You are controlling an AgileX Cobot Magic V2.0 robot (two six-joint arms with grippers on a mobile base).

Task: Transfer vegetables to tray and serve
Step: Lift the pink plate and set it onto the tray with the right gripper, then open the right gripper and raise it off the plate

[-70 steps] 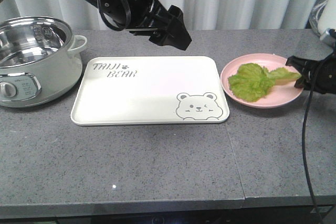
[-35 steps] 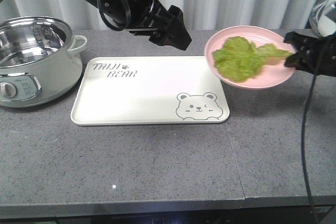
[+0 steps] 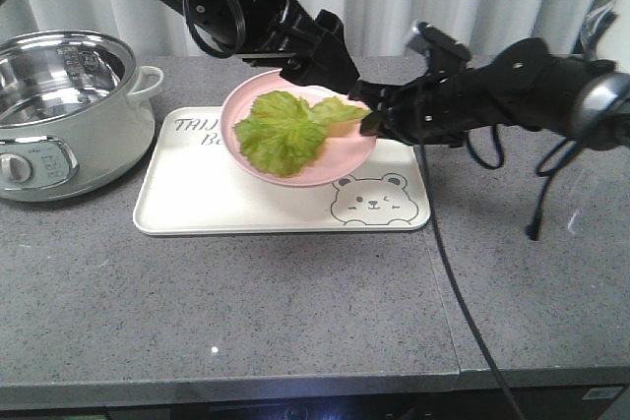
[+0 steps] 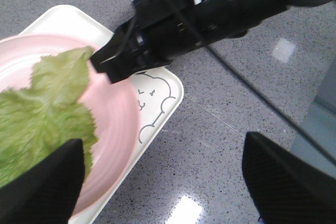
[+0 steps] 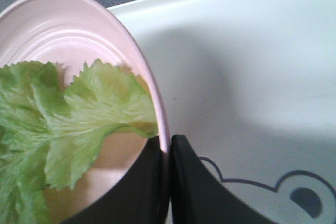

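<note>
While the right gripper [image 3: 372, 121] clamps the rim of the pink plate [image 3: 340, 152] between its jaws, the plate hangs tilted over the tray [image 3: 197, 206] with the lettuce leaf [image 3: 281, 132] lying on it. The left gripper [image 3: 330, 68] hovers above the plate, jaws spread wide and holding nothing. A steel pot [image 3: 69, 115] stands beside the tray's lettered end.

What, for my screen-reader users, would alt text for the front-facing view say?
The right end effector pinches the rim of a pink plate holding a lettuce leaf, tilted over the cream tray. The open left end effector hovers above it; a metal pot stands at the left.
</note>
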